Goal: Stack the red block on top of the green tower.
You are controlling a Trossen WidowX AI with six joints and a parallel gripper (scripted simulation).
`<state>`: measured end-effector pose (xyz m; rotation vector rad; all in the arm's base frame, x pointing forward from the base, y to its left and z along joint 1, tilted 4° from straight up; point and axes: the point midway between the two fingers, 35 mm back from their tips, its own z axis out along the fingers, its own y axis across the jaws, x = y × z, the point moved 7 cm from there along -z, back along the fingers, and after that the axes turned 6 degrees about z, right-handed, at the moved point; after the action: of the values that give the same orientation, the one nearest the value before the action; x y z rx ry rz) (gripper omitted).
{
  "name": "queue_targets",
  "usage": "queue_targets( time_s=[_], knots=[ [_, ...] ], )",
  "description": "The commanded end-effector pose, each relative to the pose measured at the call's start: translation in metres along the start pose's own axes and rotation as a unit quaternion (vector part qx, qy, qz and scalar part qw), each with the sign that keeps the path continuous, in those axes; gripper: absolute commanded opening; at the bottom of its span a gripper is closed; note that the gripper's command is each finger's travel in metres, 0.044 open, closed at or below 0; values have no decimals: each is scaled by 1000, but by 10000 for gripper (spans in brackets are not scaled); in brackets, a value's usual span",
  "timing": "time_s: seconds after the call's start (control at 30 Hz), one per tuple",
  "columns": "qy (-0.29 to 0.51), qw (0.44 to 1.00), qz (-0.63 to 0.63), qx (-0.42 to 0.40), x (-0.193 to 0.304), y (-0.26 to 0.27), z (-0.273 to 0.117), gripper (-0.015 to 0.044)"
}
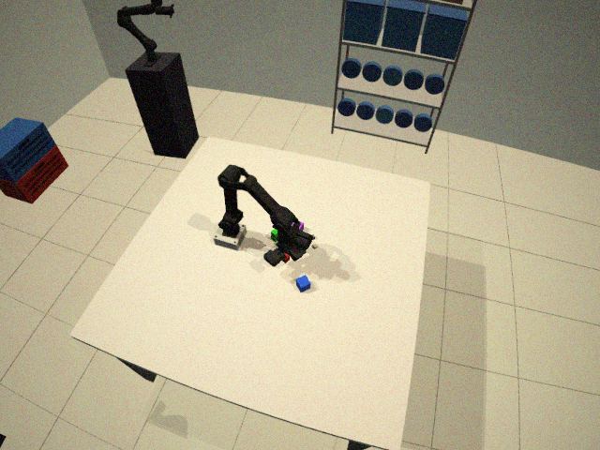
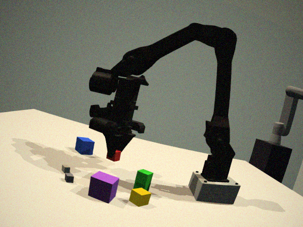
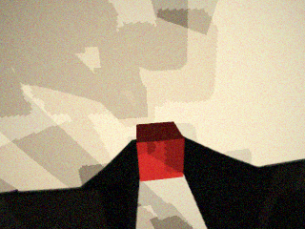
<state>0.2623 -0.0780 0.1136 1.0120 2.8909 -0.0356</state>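
Observation:
My gripper (image 1: 286, 257) (image 2: 113, 155) (image 3: 156, 143) is shut on the red block (image 1: 287, 258) (image 2: 118, 155) (image 3: 160, 152), one finger on each side of it. The block looks held a little above the table in the exterior view, low and roughly level. The green tower (image 1: 275, 235) (image 2: 143, 179) stands upright on the table, apart from the gripper and on the side towards the arm's base. Its lower part is partly hidden by a yellow block in the exterior view. The tower is not visible in the wrist view.
A yellow block (image 2: 139, 196) stands close by the tower. A larger purple block (image 1: 301, 226) (image 2: 102, 187) is near them. A blue block (image 1: 303, 283) (image 2: 84, 145) lies beyond the gripper in the exterior view. Two small grey cubes (image 2: 66, 169) (image 2: 69, 178) lie beside the purple block.

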Motion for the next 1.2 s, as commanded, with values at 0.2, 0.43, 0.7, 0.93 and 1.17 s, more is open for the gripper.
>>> queue_targets(
  time_s=[0.2,0.43,0.7,0.93,1.17],
  knots=[
    [-4,1000,0,-3,-1,0,-54,0],
    [-4,1000,0,-3,0,0,-86,0],
    [-4,1000,0,-3,-1,1,-89,0],
    [-2,1000,0,-4,26,18,-90,0],
    [0,1000,0,-5,57,32,-91,0]
  ],
)
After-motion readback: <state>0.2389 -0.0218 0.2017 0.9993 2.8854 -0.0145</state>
